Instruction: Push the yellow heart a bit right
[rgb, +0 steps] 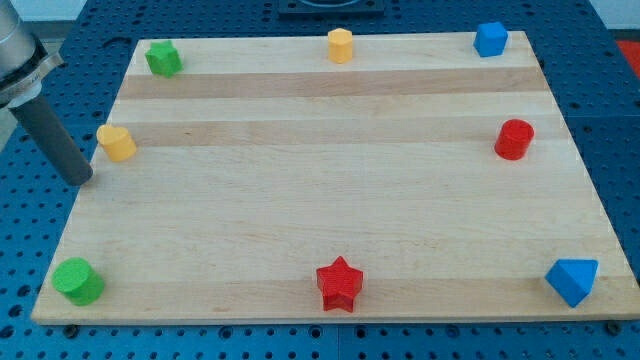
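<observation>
At the surface's (300, 160) left edge | yellow heart (116, 143) sits there, push not visibly begun | my tip (82, 181) waits just left of it, slightly lower, gap unclear | end effector: bare rod, nothing to spread or pinch | whole rightward nudge remains

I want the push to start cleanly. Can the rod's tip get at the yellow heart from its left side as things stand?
Probably yes. My tip sits just left of the yellow heart, slightly toward the view's bottom, with no block between them; the green blocks lie well away.
</observation>
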